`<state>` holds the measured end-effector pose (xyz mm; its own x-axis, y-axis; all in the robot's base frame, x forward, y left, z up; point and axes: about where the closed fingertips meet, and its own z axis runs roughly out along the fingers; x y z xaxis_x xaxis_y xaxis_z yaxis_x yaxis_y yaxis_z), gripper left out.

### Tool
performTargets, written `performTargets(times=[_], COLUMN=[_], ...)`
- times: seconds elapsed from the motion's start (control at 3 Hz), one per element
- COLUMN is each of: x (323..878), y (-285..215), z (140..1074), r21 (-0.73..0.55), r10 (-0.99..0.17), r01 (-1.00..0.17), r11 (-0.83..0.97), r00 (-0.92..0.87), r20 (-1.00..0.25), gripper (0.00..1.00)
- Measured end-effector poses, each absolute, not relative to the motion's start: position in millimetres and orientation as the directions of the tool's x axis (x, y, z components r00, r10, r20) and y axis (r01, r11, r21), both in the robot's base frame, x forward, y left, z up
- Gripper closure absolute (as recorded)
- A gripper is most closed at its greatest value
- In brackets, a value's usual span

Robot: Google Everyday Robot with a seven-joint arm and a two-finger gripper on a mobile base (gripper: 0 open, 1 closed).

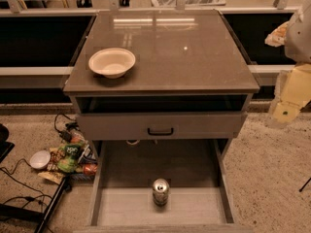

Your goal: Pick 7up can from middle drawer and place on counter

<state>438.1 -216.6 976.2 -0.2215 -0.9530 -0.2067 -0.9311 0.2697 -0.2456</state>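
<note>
The 7up can [161, 192] stands upright on the pale plank floor of the middle drawer [121, 208], which is pulled out towards me, with the can near its front centre. The counter [170, 57] is the glossy brown-grey top of the cabinet above it. My gripper [290, 100] is a pale yellowish-white shape at the right edge of the view. It hangs beside the cabinet's right side well above counter height, well up and to the right of the can, and touches nothing.
A white bowl [112, 62] sits on the counter's left front part. A grey drawer front with a black handle [160, 130] lies above the open drawer. Snack bags, cables and a small bowl [40, 159] lie on the floor at the left.
</note>
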Motion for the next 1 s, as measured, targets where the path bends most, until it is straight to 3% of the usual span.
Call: performTargets(times=[0.67, 1.0], x=[435.7, 437.4], y=[-219.6, -238.2], z=[990.8, 974.3], r21=[-0.268, -0.260], r10=[-0.951, -0.934], r01=[-0.924, -0.922], r11=[0.273, 0.288], r00=[-0.217, -0.210], r20=[-0.222, -0.288], gripper=[0.00, 0.00])
